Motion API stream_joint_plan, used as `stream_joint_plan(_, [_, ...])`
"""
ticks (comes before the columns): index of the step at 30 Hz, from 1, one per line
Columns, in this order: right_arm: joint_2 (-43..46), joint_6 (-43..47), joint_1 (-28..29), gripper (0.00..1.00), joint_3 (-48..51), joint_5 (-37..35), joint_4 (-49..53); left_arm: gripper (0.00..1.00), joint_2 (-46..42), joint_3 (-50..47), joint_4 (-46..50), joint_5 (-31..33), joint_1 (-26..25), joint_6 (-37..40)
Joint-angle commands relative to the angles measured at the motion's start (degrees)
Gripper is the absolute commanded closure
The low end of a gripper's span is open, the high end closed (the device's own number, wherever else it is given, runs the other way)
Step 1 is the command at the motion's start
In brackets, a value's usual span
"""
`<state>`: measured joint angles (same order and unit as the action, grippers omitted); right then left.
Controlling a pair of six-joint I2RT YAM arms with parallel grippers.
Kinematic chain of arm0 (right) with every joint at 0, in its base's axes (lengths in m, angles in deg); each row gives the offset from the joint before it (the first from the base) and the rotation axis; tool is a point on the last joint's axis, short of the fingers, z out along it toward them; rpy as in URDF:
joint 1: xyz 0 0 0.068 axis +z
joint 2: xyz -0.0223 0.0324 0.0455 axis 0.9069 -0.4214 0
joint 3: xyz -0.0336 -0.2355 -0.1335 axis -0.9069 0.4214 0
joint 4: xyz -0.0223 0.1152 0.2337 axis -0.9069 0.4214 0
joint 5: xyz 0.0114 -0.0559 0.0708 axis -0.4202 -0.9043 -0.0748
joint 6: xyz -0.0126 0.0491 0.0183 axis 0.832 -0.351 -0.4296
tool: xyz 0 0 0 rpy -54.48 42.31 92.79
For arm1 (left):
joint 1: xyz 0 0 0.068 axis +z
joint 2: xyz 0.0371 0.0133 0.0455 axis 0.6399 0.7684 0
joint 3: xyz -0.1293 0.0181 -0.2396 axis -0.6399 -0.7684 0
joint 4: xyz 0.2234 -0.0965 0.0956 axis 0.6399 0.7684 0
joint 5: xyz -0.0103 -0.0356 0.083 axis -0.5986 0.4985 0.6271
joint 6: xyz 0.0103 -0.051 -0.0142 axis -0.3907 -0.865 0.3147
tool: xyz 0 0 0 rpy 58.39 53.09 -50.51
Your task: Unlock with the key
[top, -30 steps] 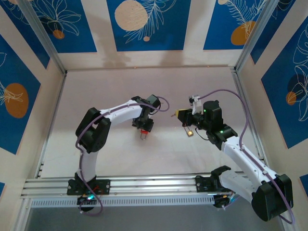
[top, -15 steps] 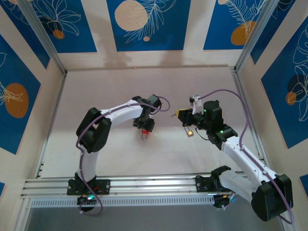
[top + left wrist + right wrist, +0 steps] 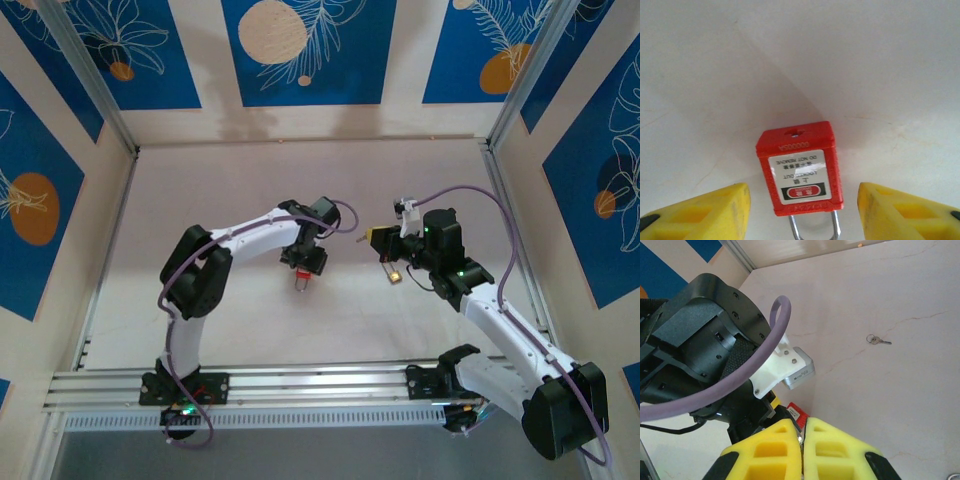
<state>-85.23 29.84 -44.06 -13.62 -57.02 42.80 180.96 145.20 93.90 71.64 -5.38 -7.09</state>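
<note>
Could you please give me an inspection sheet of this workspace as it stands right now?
Surface: pale table with faint hairline marks.
Job's things: red padlock lies label up, shackle end away from the left wrist camera; key lies loose on the table, apart from both grippers.
Clutter: small metal loop, cut off at the picture's edge; it is the shackle of a brass padlock.
Grippers: left gripper open, straddling the padlock with a gap on either side; right gripper shut above the table, and it seems to hold something thin.
Cables: purple cable loops at each wrist, clear of the padlock.
Surroundings: blue-and-cream patterned walls; metal rail along the near edge.
</note>
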Motion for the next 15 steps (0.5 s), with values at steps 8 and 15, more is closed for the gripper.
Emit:
stream_joint_plan(8, [1.15,-0.77,-0.27,1.00,1.04,-0.14,-0.85,0.42,0.19,-1.92,-0.27,3.41,-1.52,-3.06])
stream_joint_plan(15, [1.14,-0.71,-0.23,1.00,0.87,-0.03,-0.60,0.47,0.13,-4.14,-1.47,4.97,-1.41,-2.75])
